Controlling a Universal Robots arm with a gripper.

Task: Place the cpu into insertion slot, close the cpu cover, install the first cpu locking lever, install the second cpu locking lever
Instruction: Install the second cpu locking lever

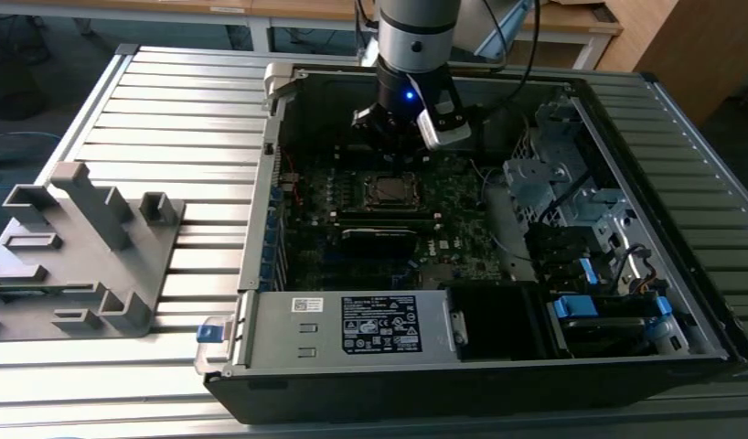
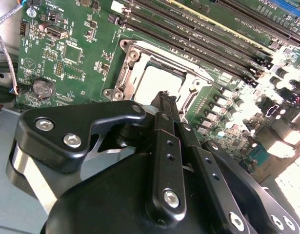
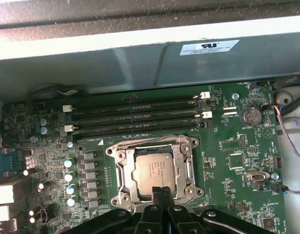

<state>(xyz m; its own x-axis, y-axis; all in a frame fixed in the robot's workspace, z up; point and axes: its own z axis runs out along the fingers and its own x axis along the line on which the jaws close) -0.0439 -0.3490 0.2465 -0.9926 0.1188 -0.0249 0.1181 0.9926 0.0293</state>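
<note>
Exterior view: open computer case [image 1: 496, 366] lying on a slatted metal table [image 1: 166, 110], motherboard [image 1: 349, 265] facing up. Arm reaching down into the case, gripper [image 1: 392, 151] hanging just above the far edge of the insertion slot [image 1: 389, 189].

Second wrist view: black fingers [image 2: 165, 109] pressed together, nothing between them, tips poised just over the near edge of the socket. Silver-grey cpu [image 2: 159, 80] lying flat inside the slot's metal rim.

First wrist view: cpu [image 3: 154, 168] seated squarely in the insertion slot [image 3: 121, 168], closed fingertips [image 3: 161, 195] at its near edge, memory slots [image 3: 135, 114] beyond. Placement apparently done. Cpu cover [image 3: 154, 143] seemingly framing the chip, but whether closed down, and whether either locking lever is latched, impossible to tell.
</note>
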